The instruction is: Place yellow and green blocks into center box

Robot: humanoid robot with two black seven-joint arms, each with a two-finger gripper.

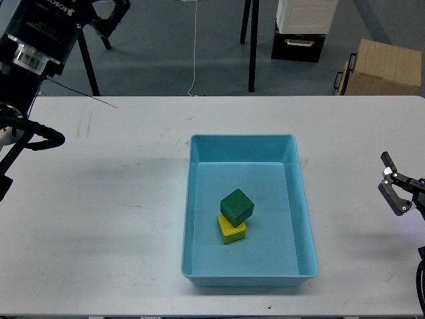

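A green block (237,206) lies tilted on top of a yellow block (232,230) inside the light-blue box (240,139) at the middle of the white table (106,199). My left gripper (111,14) is high at the top left, beyond the table's far edge and far from the box. It is dark and cut off by the frame edge, so its fingers cannot be told apart. My right gripper (392,181) is open and empty at the right edge, well above the table and to the right of the box.
Beyond the table's far edge stand a cardboard box (382,66), a white and black case (302,30), a black pole (251,46) and a tripod leg (89,63). A thin cable (194,46) hangs there.
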